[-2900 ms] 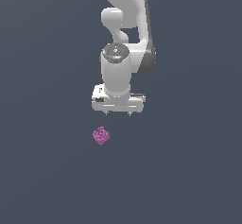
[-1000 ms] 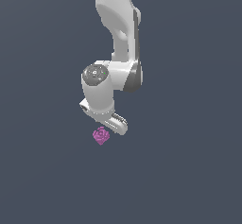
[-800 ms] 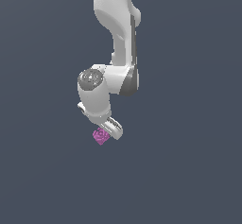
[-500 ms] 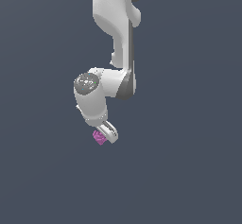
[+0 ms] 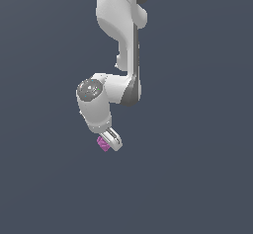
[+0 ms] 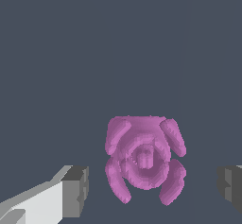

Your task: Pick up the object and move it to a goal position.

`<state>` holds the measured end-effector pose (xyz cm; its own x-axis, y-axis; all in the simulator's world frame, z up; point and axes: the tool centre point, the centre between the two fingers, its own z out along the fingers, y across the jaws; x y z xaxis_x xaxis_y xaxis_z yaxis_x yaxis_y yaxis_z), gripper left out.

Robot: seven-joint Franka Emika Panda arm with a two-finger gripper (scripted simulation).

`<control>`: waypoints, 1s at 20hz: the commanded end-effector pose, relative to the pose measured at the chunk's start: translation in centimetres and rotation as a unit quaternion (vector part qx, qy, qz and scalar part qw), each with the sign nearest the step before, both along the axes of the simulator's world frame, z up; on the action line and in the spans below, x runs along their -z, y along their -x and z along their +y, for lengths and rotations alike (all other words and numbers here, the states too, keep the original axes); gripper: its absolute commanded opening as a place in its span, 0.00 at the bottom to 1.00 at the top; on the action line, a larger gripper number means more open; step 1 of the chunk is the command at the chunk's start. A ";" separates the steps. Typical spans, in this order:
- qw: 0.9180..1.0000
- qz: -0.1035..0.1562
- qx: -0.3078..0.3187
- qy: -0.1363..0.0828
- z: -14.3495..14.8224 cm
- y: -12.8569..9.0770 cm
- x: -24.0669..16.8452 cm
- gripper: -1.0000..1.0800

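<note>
Object (image 6: 144, 158) sits low on the plain grey floor, between your gripper (image 6: 153, 185) fingers, and the wrist view shows it best: a small magenta rose-like lump with petal ridges curling round a raised centre. Your jaws stand apart, one finger pad (image 6: 76, 191) on each flank with a gap to the blob on both sides, so nothing is clamped yet. In the exterior view the object (image 5: 103, 143) peeks out just beside the tilted hand, mostly hidden by it.

Expect it to be light and rigid, though the bumpy, rounded surface could let it roll or squirm out as you close. Take it across the broad middle, pads on the outer petals, not the tips. Close squarely before lifting toward the goal, which isn't visible.
</note>
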<state>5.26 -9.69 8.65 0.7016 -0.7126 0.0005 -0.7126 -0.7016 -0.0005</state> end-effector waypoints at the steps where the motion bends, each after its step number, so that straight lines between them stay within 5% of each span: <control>1: 1.000 0.001 0.001 0.000 0.0 0.1 0.9 0.96; 13: 1.000 0.000 0.003 0.000 -0.1 0.0 4.5 0.96; 14: 1.000 0.000 0.003 0.000 -0.1 0.0 4.5 0.00; 20: 1.000 0.000 0.003 0.000 -0.1 0.0 4.5 0.00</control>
<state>5.26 -9.74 4.12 0.6978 -0.7162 -0.0001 -0.7162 -0.6978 -0.0001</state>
